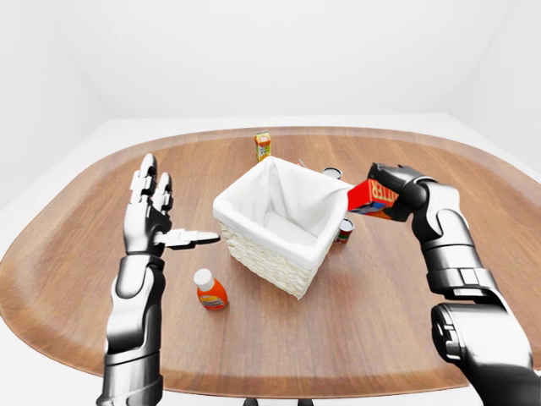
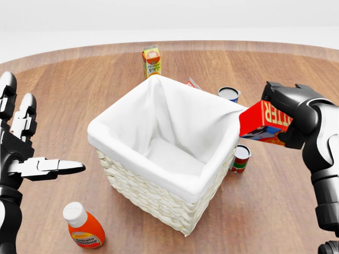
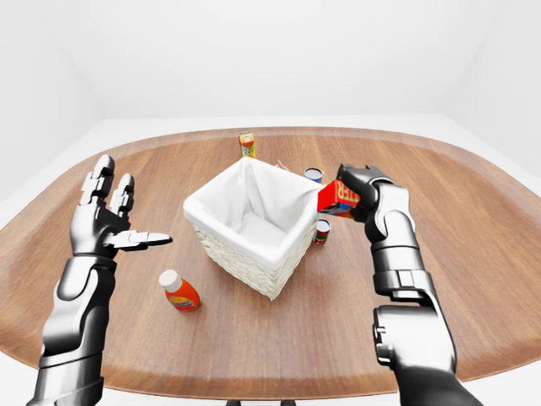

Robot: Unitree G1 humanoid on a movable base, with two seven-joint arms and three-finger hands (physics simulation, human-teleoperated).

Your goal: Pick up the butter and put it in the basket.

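Right robot hand [image 2: 294, 114] gripped the butter [image 2: 263, 124], raised beside the basket [image 2: 159, 180] rim; left robot hand [image 2: 21, 151] spread wide, empty.

Head view: close, angled down onto basket [image 2: 169, 153], table [image 2: 296, 79] cropped at edges. Left-eye, right-eye views: farther back, wider, whole oval table plus both arms, slight horizontal offset. All three share basket and surrounding items.

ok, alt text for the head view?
The right hand holds a red butter box by the right corner of a white-lined wicker basket on a wooden table. The left hand is open at left, above a ketchup bottle.
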